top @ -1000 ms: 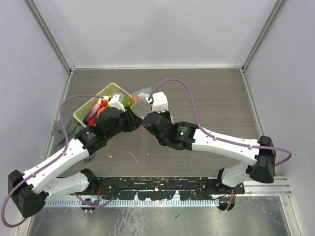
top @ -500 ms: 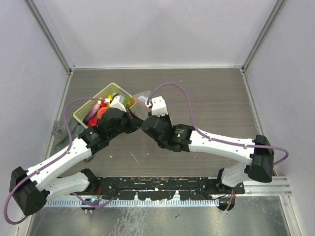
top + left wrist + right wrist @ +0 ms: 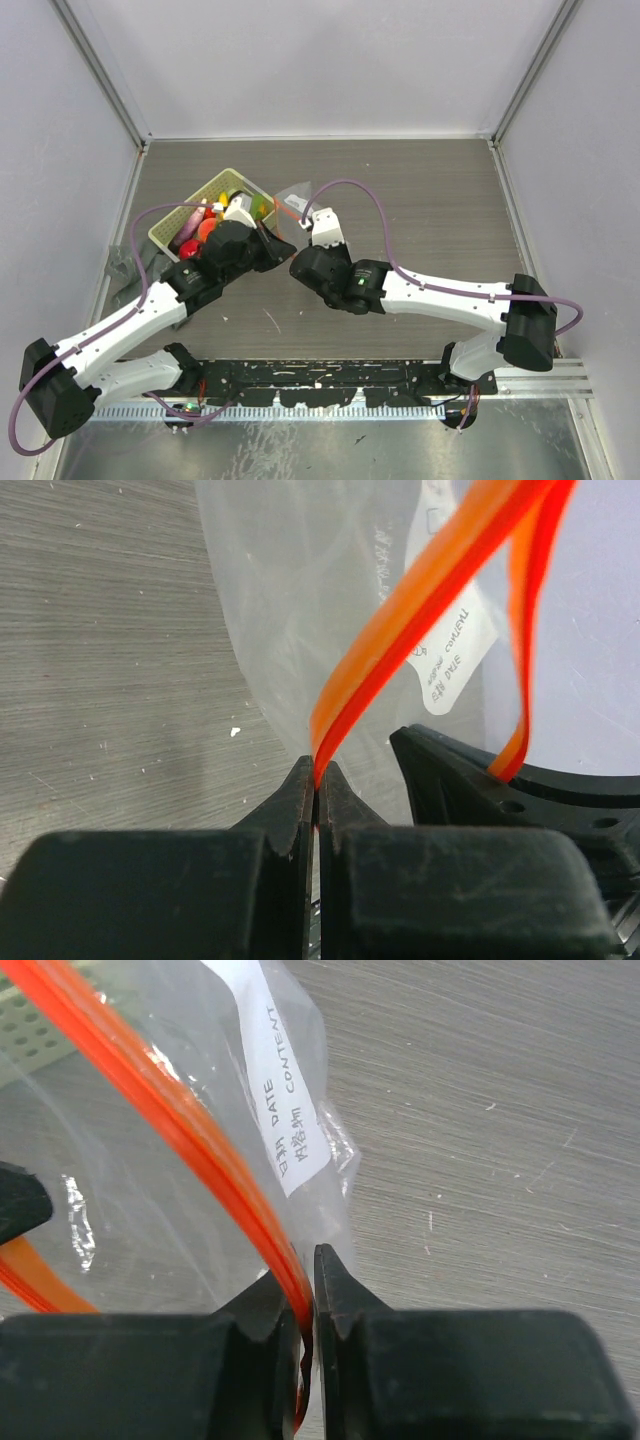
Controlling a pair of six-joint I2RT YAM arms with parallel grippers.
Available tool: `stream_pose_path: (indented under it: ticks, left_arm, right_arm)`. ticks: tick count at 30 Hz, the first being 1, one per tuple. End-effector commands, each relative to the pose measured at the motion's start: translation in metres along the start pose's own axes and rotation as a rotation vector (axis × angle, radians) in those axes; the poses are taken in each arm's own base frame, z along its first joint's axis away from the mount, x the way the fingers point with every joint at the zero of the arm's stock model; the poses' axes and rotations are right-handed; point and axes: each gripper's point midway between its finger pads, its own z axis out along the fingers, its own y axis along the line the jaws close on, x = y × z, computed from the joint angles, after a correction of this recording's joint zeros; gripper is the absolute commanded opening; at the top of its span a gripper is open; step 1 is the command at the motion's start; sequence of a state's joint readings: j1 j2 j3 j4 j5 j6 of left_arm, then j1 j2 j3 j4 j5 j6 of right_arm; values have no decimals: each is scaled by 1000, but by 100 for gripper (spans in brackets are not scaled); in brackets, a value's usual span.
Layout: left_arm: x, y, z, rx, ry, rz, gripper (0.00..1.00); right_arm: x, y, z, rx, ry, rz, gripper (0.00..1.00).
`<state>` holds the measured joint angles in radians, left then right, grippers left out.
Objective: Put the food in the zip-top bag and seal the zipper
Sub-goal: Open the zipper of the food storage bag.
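Zero pieces bagged, I judge: on the table point(image 3: 430, 200) the mesh basket point(image 3: 175, 222) holds the food point(image 3: 205, 228), and the clear, crinkly, white-labelled zip-top bag point(image 3: 292, 192) is held just beside it. Left tool point(image 3: 318, 780) and right tool point(image 3: 305, 1280) each pinch a lip of its red-orange zipper point(image 3: 420, 595); next, draw them apart to open.

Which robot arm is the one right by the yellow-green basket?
The left one: the left gripper pinches the zipper right beside the basket, its arm hiding part of it. The right gripper holds the zipper on the side away from the basket.
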<state>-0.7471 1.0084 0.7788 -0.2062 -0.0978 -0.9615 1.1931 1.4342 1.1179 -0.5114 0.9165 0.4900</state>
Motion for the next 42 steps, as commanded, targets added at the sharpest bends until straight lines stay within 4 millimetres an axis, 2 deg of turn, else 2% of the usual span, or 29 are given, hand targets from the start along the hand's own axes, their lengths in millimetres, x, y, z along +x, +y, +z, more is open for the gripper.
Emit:
stream_pose_path:
  ticks: [1,5,10,15,17,19,23,28,33,35,42]
  left_arm:
    - [-8,-5,-1,12,-38,24,0]
    - [0,8,3,-35,-5,56,0]
    - [11,17,10,-66,48,85,0]
    - [12,20,14,-93,66,128,0]
    - [11,17,17,-82,68,135,0]
    - [11,10,19,-55,71,138,5]
    - [7,-2,22,-15,68,147,10]
    - [-1,-6,19,-15,51,180,29]
    - [-12,-5,8,-26,10,219,42]
    - [-16,-6,3,-20,-4,226,52]
    - [-23,7,-8,-62,-16,250,77]
  right_arm:
    - [-24,-29,-10,110,-76,65,11]
    - [-37,-52,-17,206,-119,56,0]
    - [-47,-75,-24,306,-161,49,0]
    - [-42,-97,-21,374,-138,65,0]
    - [-41,-99,-20,371,-132,69,0]
    - [-40,-95,-18,358,-127,63,0]
    - [-37,-87,-11,346,-120,40,0]
    - [-31,-84,-1,357,-91,11,0]
    - [-31,-84,6,366,-73,-20,0]
    - [-30,-83,8,368,-66,-32,0]
    - [-28,-81,16,363,-36,-59,0]
